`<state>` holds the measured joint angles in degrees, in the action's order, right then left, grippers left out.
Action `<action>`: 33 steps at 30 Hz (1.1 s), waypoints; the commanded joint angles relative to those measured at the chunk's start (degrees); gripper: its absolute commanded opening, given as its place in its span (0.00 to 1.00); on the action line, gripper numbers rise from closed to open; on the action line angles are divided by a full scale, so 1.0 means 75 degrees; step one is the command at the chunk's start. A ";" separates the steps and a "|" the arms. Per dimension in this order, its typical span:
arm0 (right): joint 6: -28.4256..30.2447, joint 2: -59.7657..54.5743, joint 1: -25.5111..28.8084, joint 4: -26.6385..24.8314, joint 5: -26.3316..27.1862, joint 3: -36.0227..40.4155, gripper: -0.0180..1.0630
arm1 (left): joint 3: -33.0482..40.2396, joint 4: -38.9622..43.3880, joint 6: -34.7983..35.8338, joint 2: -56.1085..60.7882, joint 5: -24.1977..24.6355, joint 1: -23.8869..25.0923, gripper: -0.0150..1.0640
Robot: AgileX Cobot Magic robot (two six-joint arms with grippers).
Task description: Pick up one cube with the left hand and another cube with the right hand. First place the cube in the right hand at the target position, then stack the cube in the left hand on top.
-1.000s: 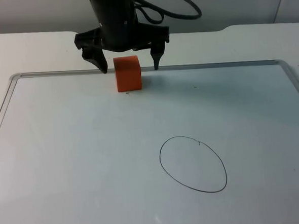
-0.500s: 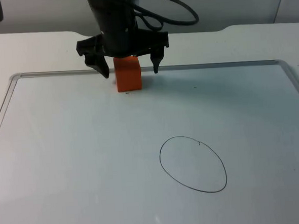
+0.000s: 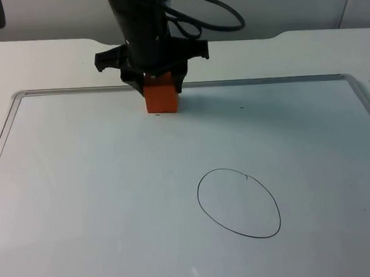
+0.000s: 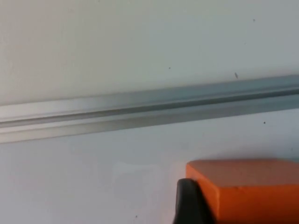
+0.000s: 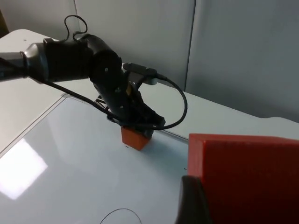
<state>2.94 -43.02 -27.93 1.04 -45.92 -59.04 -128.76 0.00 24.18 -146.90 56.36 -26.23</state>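
I saw the left end effector [image 3: 160, 90] pinching the orange cube [image 3: 161, 99] on the surface [image 3: 113, 199]; the right end effector [image 5: 219, 196] gripped a red cube [image 5: 247, 177] aloft.

orange cube [image 3: 161, 98] top hidden under left claw [image 3: 156, 85], red cube [image 5: 247, 179] cut off by edge

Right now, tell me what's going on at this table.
The left gripper has its fingers shut on an orange cube near the far edge of the whiteboard, beside its metal frame; the cube appears to rest on the board, not lifted. The right gripper already holds a second cube, up and off to the side, looking toward the left arm. The drawn circle that marks the target has no cube in it yet, so no stacking has begun.
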 commanded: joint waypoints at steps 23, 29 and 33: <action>0.0015 0.0012 -0.0007 0.0028 0.0900 0.0024 0.01 | -0.0932 -0.0590 -0.2637 0.3516 0.1813 0.0001 0.03; 0.0015 0.0014 -0.0007 -0.0001 0.0860 0.0024 0.01 | 0.1966 0.0473 -0.3044 0.5113 0.1813 -0.0026 0.03; 0.0015 0.0014 -0.0007 -0.0014 0.0753 0.0024 0.01 | 0.4346 0.0680 -0.3062 0.6301 0.1391 -0.0026 0.03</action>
<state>3.06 -43.02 -27.93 1.27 -40.65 -59.04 -101.92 4.48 1.53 -103.33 68.52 -26.13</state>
